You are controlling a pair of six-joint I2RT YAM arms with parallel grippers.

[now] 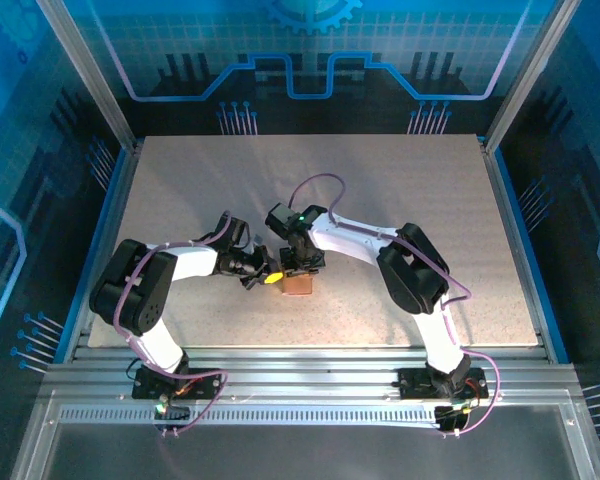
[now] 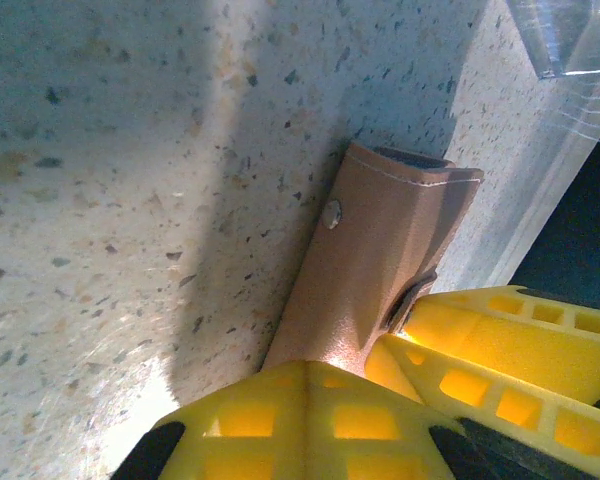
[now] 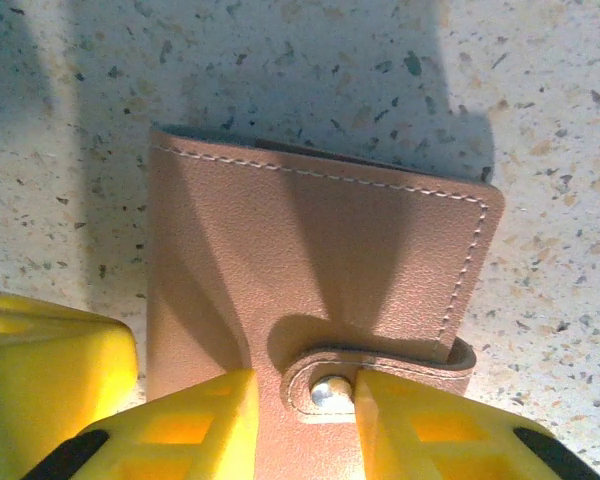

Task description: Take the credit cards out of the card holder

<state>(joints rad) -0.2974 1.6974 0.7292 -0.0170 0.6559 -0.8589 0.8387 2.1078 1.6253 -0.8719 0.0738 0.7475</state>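
W/ the card holder (image 3: 310,270) snapped shut on the counter (image 3: 540,120), left tool (image 2: 307,375) shut on nothing beside its edge & right tool (image 3: 305,395) fingers apart astride the snap strap (image 3: 400,358), we risk clashing tools, as the gap between them looks thin.

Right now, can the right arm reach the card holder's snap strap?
Likely yes: the right gripper straddles the snap strap on the closed card holder, nothing between, while the left gripper is shut and empty beside its edge.
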